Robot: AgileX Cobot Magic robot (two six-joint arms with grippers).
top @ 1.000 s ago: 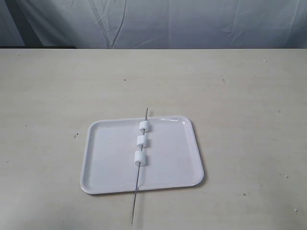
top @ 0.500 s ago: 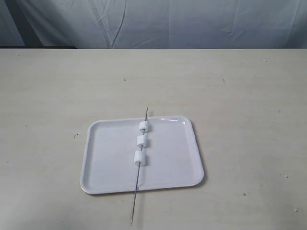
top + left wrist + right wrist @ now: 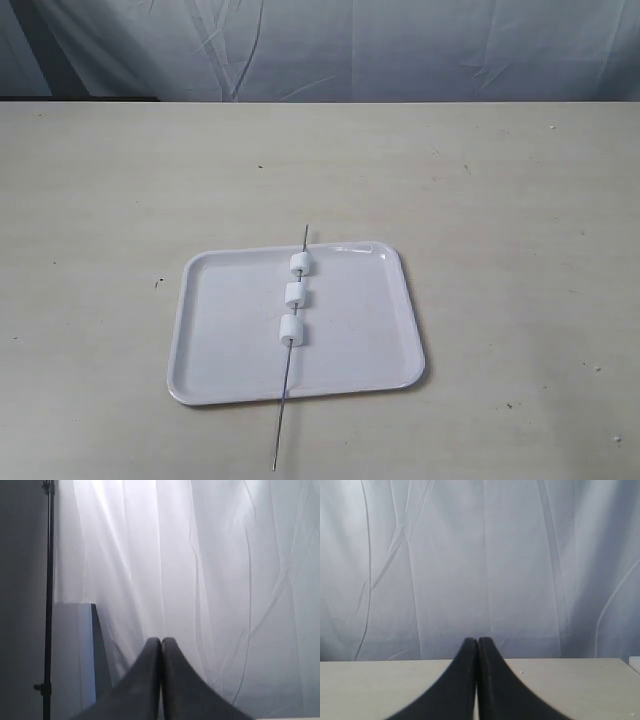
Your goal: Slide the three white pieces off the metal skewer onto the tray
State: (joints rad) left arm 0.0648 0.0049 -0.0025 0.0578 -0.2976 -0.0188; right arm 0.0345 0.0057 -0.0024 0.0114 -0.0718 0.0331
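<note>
A glossy white tray (image 3: 230,340) lies on the table in the exterior view. Across it lies the thin metal skewer (image 3: 285,392), one end past the far rim, the other reaching over the near rim onto the table. Three white pieces are threaded on it in a row: one (image 3: 301,264) near the far rim, one (image 3: 296,295) in the middle, one (image 3: 291,332) nearest the front. Neither arm shows in the exterior view. My left gripper (image 3: 161,641) is shut and empty, pointing at the curtain. My right gripper (image 3: 478,641) is shut and empty above the table.
A beige table (image 3: 500,200) spreads wide around the tray on all sides. A pale wrinkled curtain (image 3: 400,50) hangs behind its far edge. A dark stand pole (image 3: 48,605) rises at one side of the left wrist view.
</note>
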